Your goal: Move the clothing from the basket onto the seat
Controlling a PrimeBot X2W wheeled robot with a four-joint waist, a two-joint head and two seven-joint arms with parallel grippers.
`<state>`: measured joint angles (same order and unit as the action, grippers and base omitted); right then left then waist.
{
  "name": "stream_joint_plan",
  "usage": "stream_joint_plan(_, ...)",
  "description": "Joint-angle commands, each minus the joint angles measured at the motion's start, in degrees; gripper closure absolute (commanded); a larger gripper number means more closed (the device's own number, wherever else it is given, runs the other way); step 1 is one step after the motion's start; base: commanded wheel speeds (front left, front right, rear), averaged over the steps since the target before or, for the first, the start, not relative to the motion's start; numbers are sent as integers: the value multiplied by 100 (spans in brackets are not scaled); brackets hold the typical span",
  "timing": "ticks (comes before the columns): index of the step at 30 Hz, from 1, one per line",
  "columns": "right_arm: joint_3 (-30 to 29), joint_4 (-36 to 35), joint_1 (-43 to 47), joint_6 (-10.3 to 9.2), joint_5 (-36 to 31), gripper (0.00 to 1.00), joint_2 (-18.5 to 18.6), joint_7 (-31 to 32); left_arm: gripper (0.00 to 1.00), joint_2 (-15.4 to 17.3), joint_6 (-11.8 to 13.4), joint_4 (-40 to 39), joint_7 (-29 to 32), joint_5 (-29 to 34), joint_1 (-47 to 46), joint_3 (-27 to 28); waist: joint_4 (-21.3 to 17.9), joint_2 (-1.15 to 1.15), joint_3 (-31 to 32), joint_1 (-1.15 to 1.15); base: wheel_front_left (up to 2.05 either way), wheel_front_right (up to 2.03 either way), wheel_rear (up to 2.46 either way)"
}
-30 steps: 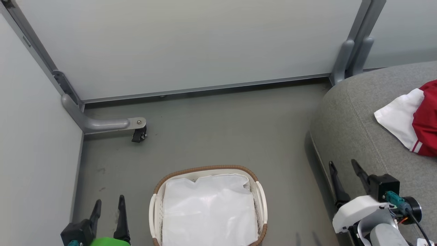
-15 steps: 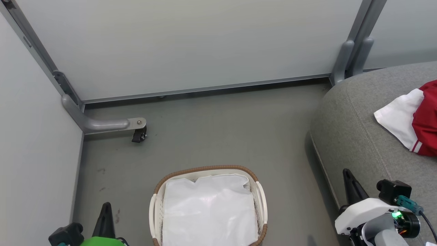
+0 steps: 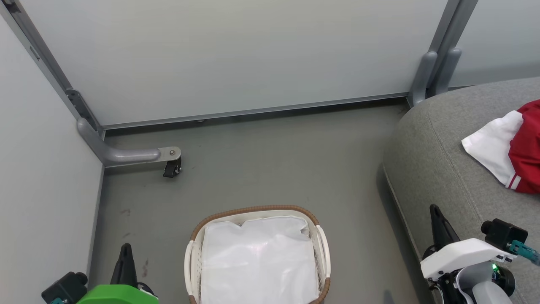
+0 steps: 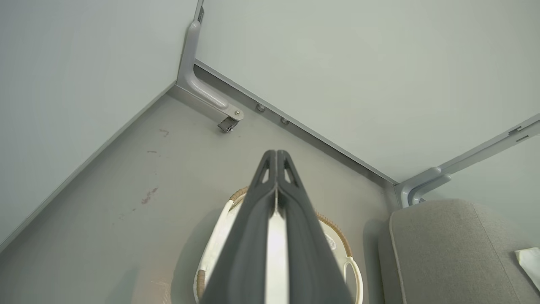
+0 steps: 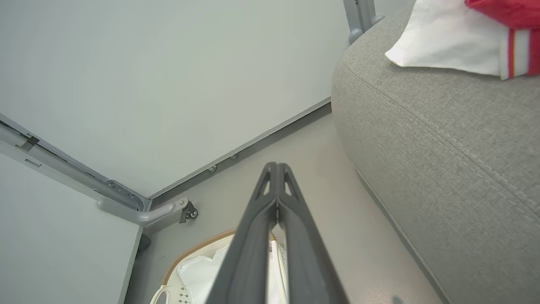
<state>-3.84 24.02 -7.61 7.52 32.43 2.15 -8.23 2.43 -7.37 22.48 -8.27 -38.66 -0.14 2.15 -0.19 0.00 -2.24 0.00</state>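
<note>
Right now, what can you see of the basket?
The basket is oval white plastic with perforated walls, side handles and a brown woven rim. It stands upright on the grey floor, left of the seat and apart from it. Inside lies only a rumpled white liner. Its near end is cut off in the head view.

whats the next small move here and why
Probably just park the arms and stop. The basket holds nothing but its white liner, and the red and white clothing already lies on the seat. The left gripper and right gripper are both shut on nothing, so I see nothing left to pick.
</note>
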Motion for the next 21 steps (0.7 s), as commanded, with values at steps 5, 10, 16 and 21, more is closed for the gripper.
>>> stream_joint_plan(5,-41,-185,1,-1,583,100,44,134,100,30,-5,-156,128,-514,-199,74,1,0,11,0,0,0,0)
stream_joint_plan(10,-59,-253,13,-1,1012,100,48,240,100,33,-6,-210,236,-898,-240,102,2,0,21,0,0,0,0)
stream_joint_plan(16,-81,-329,27,-1,1487,100,52,360,100,36,-7,-274,359,-1330,-277,134,3,0,34,0,0,0,0)
stream_joint_plan(21,-97,-385,38,-1,1852,100,55,450,100,38,-8,-326,449,-1656,-311,161,4,0,44,0,0,0,0)
